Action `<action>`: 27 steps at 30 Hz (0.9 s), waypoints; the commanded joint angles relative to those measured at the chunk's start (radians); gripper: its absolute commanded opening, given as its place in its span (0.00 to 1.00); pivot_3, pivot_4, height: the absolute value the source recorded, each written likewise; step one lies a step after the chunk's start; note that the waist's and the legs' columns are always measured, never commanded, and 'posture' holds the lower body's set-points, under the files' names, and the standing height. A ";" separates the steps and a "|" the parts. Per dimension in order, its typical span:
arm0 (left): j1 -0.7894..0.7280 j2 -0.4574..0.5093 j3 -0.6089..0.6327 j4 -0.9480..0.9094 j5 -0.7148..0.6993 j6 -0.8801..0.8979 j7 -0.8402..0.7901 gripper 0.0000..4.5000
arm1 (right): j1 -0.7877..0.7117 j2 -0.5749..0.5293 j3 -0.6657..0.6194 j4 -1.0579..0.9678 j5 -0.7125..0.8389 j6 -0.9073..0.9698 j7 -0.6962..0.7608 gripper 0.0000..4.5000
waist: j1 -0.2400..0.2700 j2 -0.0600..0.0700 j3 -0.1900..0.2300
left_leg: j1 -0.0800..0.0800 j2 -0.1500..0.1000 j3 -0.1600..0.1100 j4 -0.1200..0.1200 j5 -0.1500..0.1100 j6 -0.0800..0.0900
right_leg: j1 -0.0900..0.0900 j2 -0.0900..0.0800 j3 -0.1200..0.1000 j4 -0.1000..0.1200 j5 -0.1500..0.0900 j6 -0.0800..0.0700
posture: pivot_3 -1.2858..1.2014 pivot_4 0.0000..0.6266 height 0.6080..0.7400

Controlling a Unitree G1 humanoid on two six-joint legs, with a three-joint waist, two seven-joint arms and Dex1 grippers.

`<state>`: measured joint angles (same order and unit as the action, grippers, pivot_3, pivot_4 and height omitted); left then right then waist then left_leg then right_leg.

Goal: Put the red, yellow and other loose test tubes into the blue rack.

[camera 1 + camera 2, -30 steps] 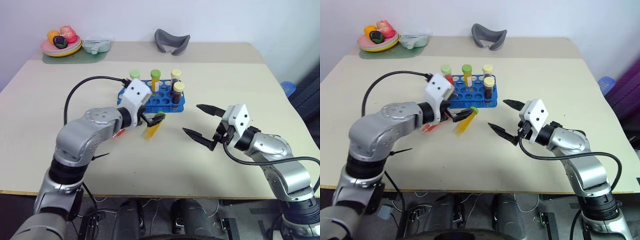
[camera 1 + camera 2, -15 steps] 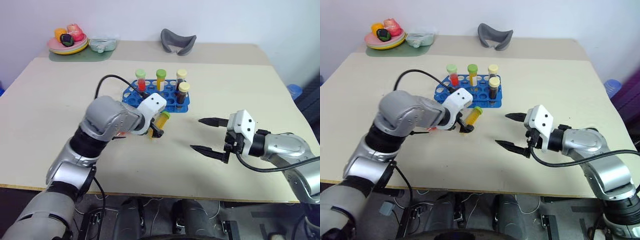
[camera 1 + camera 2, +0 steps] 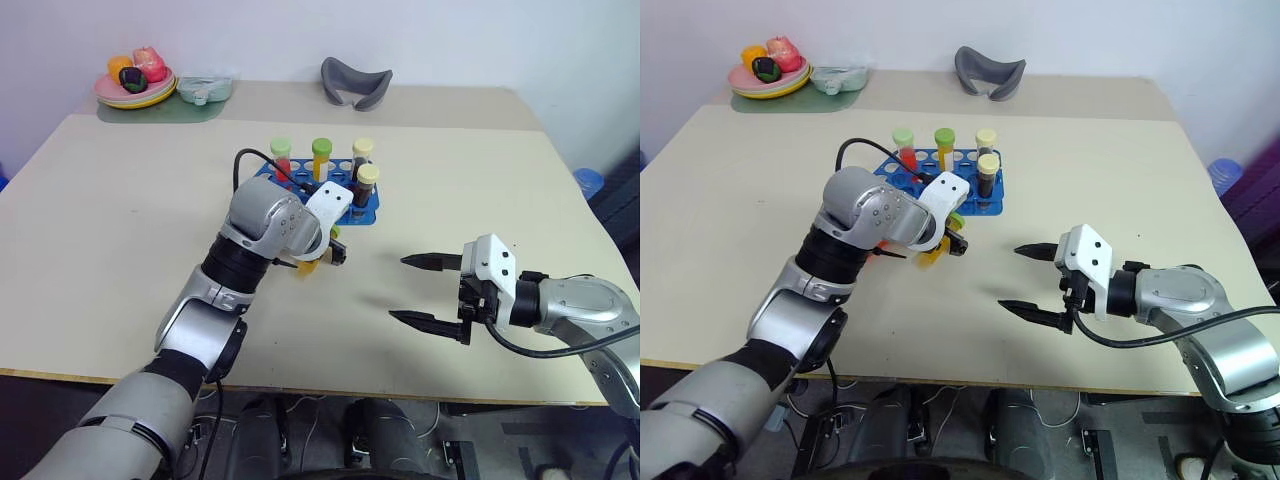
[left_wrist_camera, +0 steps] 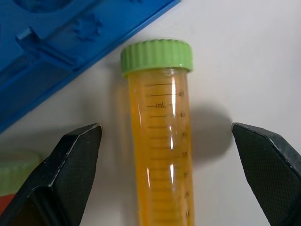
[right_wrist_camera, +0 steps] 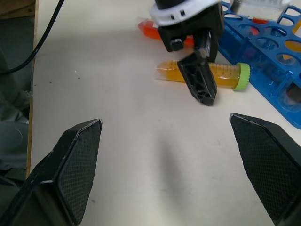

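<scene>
The yellow tube (image 4: 162,141) is straddled by the wide-open left gripper (image 4: 164,155); closing and lifting are called for next.

The left arm, silver-grey jointed metal with a black cable, is reaching from 7 o'clock toward the centre, its white-cased wrist bending steeply downward. Its left hand (image 4: 164,174) is pointing at the worktop with both black textured fingers (image 4: 70,165) spread wide, gripping nothing. The right arm is coming in from 4 o'clock, forearm lying nearly level. Its right hand (image 3: 425,292) is aiming toward 9 o'clock, two tapered black fingers (image 3: 422,321) parted wide and holding nothing.
</scene>
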<state>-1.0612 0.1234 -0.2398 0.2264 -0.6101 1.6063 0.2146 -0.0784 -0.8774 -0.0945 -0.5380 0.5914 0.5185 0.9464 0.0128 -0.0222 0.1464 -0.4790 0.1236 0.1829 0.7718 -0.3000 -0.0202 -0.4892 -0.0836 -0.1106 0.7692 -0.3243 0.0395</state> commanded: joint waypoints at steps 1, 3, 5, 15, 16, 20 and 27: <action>-0.024 -0.013 0.043 0.039 -0.017 0.008 0.101 1.00 | 0.005 0.003 -0.030 -0.035 0.012 -0.005 -0.004 0.99 | 0.000 0.000 0.000 | 0.000 0.000 0.000 0.000 0.000 0.000 | 0.000 0.000 0.000 0.000 0.000 0.000 | 0.52 0.24 0.47; -0.019 -0.016 0.043 0.045 -0.055 0.008 0.139 1.00 | 0.000 0.003 -0.029 -0.030 0.012 -0.005 -0.004 0.99 | 0.000 0.000 0.000 | 0.000 0.000 0.000 0.000 0.000 0.000 | 0.001 0.000 0.000 0.000 0.000 0.000 | 0.52 0.24 0.47; -0.025 -0.002 0.011 0.056 -0.112 0.008 0.174 1.00 | -0.006 0.003 -0.028 -0.024 0.012 -0.005 -0.005 0.99 | 0.000 0.000 0.000 | 0.001 0.000 -0.001 0.000 0.000 0.000 | 0.001 0.000 0.000 0.000 0.000 0.000 | 0.52 0.24 0.47; -0.018 0.067 0.001 0.065 -0.465 0.008 0.455 1.00 | -0.024 0.020 -0.007 0.000 -0.008 -0.029 -0.003 0.99 | 0.000 0.000 0.000 | 0.001 -0.008 -0.019 0.000 0.000 -0.001 | 0.005 0.000 0.000 0.000 0.000 0.000 | 0.52 0.24 0.47; -0.022 0.078 -0.006 0.068 -0.506 0.008 0.485 1.00 | -0.026 0.022 -0.006 0.002 -0.009 -0.031 -0.002 0.99 | 0.000 0.000 0.000 | 0.001 -0.009 -0.022 0.000 0.001 -0.001 | 0.005 0.000 0.000 0.000 0.000 0.000 | 0.52 0.24 0.47; -0.029 0.116 -0.031 0.078 -0.655 0.008 0.590 1.00 | -0.025 0.033 -0.003 0.006 -0.021 -0.037 0.002 0.99 | 0.000 0.000 0.000 | 0.002 -0.010 -0.025 0.000 0.001 -0.001 | 0.006 0.000 0.000 -0.001 0.000 0.000 | 0.52 0.24 0.47; -0.022 0.148 -0.072 0.096 -0.871 0.008 0.738 1.00 | -0.032 0.052 0.005 0.013 -0.032 -0.045 0.004 0.99 | 0.001 0.000 0.000 | 0.002 -0.012 -0.027 0.000 0.001 -0.001 | 0.008 -0.002 -0.002 -0.001 -0.001 0.001 | 0.52 0.24 0.47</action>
<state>-1.0744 0.2694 -0.3021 0.3195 -1.4287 1.6065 0.9187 -0.0973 -0.8310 -0.0852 -0.5198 0.5614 0.4928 0.9494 0.0138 -0.0222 0.1464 -0.4772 0.1109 0.1553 0.7717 -0.2992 -0.0216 -0.4811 -0.0856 -0.1123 0.7686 -0.3251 0.0409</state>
